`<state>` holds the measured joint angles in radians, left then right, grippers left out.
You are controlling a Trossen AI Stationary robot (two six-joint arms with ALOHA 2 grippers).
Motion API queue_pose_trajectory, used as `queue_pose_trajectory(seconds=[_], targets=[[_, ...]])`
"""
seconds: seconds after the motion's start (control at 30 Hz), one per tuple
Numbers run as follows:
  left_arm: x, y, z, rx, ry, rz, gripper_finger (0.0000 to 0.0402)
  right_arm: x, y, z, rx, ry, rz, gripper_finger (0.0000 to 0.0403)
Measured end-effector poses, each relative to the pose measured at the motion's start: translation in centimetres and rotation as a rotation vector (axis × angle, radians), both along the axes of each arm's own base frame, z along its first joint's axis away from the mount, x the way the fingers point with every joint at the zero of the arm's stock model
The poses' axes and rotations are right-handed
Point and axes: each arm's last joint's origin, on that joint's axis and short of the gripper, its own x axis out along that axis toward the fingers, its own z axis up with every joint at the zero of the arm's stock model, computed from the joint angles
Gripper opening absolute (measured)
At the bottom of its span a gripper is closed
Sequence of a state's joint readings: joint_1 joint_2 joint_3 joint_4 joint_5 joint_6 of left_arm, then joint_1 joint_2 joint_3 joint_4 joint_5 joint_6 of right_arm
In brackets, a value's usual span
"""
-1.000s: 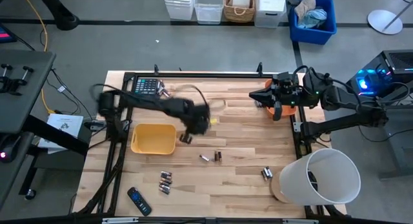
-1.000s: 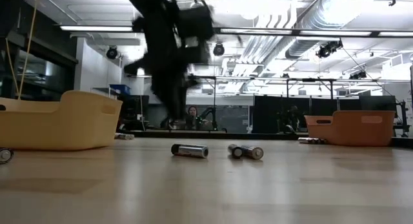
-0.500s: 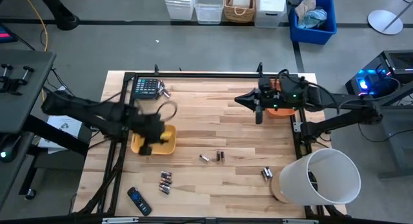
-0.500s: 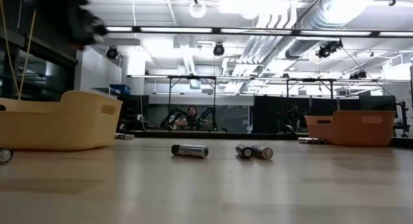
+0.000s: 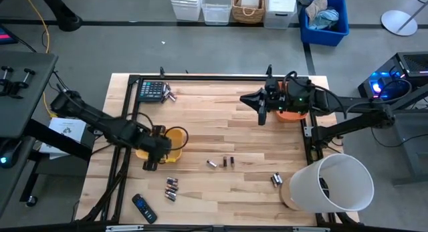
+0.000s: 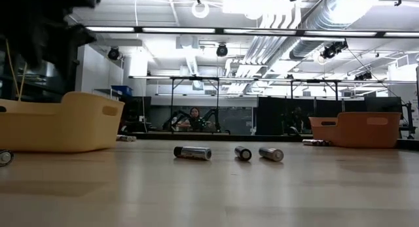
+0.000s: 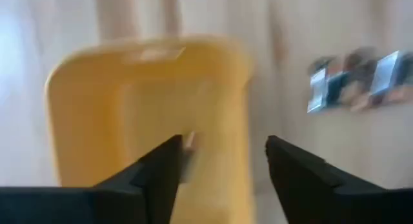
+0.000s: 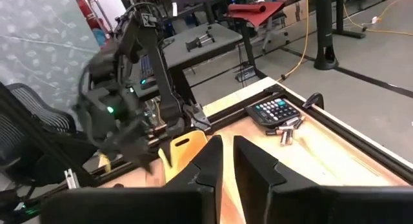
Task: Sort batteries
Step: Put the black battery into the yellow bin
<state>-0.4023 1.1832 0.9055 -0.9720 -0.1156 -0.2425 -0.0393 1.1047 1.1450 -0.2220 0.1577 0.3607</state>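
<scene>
The batteries lie scattered on the wooden table: a few at mid-table (image 5: 221, 162) (image 6: 243, 153), a cluster near the front (image 5: 171, 187), one pair by the white tub (image 5: 275, 180) and some beside the calculator (image 5: 168, 95). My left gripper (image 5: 152, 160) (image 7: 222, 162) hangs open over the yellow bin (image 5: 175, 140) (image 7: 148, 101), pointing steeply down. A small pale blurred piece (image 7: 188, 143) shows by one fingertip; what it is cannot be told. My right gripper (image 5: 259, 111) (image 8: 227, 153) hovers high over the far right part, pointing nearly level toward the table's left, all but shut with nothing in the thin slit.
An orange bin (image 5: 294, 113) (image 6: 357, 129) stands at the far right, partly under my right arm. A big white tub (image 5: 331, 185) stands at the near right corner. A calculator (image 5: 152, 89) lies at the far left, a black remote (image 5: 144, 208) near the front left.
My left gripper has swung fast from mid-table toward the left and near edges, ending over the yellow bin. My right gripper has moved from over the orange bin a little toward the table's left. Two mid-table batteries have rolled a little apart.
</scene>
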Motion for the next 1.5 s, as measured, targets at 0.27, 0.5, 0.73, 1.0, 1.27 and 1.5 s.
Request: queue_pose_trajectory(seconds=[0.27,0.5,0.73,1.0,1.27,1.5], targets=[[1.6,-6.4,1.1,-0.079,-0.121,-0.334,0.0237,0.0,0.1,0.0,0.000,-0.001,0.018,0.0051],[2.3,-13.2,-3.0,-0.190,-0.118,-0.344,0.0222,0.0,0.3,-0.2,0.015,0.018,0.088,0.0051],[2.1,-16.4,-6.4,-0.209,-0.072,-0.315,0.0208,0.0,0.5,-0.2,0.083,0.008,0.146,0.0051],[2.3,-16.6,-9.3,-0.071,-0.008,-0.386,0.0192,0.0,1.2,-0.1,0.138,0.002,0.169,0.0051],[2.5,-16.6,-9.9,-0.068,-0.002,-0.329,0.0187,0.0,1.9,-0.1,0.139,0.003,0.186,0.0051],[2.4,-16.8,-9.9,-0.083,0.004,-0.313,0.0187,0.0,2.4,-0.1,0.137,0.005,0.208,0.0051]])
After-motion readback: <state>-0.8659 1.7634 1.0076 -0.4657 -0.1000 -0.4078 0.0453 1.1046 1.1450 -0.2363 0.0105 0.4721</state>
